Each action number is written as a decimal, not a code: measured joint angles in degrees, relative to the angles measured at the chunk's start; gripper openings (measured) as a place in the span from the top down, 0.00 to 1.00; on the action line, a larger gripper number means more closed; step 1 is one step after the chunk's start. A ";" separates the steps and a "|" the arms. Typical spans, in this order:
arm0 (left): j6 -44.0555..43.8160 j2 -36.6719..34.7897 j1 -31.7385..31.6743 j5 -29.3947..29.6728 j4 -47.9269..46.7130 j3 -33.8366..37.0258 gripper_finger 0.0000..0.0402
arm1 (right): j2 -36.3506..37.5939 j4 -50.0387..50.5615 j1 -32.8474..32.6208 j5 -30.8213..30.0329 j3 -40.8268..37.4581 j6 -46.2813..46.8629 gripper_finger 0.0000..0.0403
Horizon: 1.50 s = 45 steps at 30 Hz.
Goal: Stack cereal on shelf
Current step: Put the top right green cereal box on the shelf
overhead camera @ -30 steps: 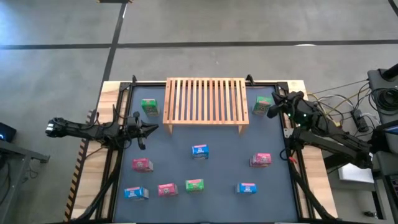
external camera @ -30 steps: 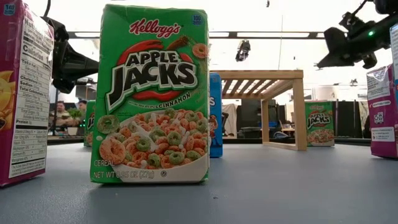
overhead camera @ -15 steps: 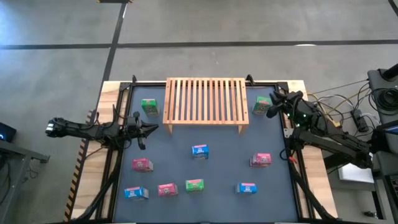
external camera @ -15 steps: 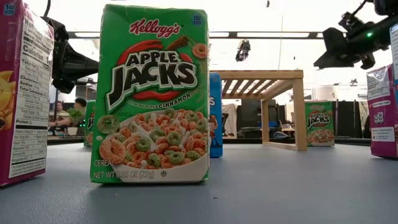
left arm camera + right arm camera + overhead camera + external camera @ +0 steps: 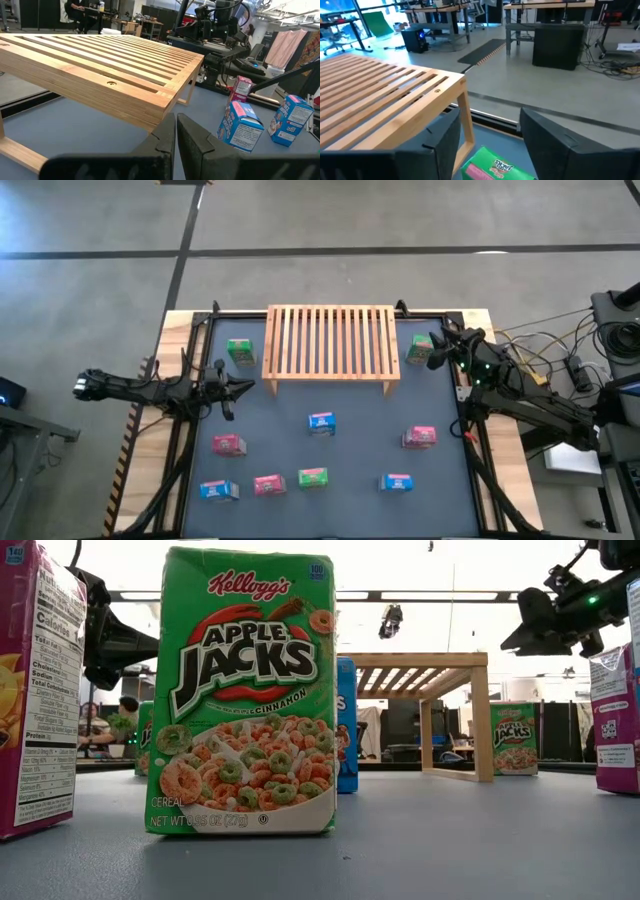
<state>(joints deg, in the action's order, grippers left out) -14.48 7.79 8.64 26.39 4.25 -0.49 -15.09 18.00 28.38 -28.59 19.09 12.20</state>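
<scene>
- Right gripper above green cereal box beside the shelf, jaws spread, gripping nothing.
- Left gripper parked at table's left, jaws pressed together.

A dark worktop framed in black was seen on a grey floor crossed by dark lines. Cables were strewn at one side. A seated person was glimpsed beyond.
</scene>
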 joint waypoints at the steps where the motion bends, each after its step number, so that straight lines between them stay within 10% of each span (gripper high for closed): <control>1: 0.02 0.00 -0.01 0.00 0.00 -0.02 1.00 | 0.00 0.00 0.00 -0.03 -0.02 0.33 0.50; 33: 0.02 -0.01 0.00 0.01 0.00 -0.01 1.00 | -6.60 -0.18 0.02 3.06 0.54 0.67 0.49; 45: 0.02 -0.01 -0.01 0.01 0.00 0.00 1.00 | -25.87 23.11 0.13 10.94 23.37 -4.36 0.49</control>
<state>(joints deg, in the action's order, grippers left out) -14.46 7.78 8.64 26.40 4.25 -0.49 -40.96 41.11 28.51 -17.65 42.47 7.84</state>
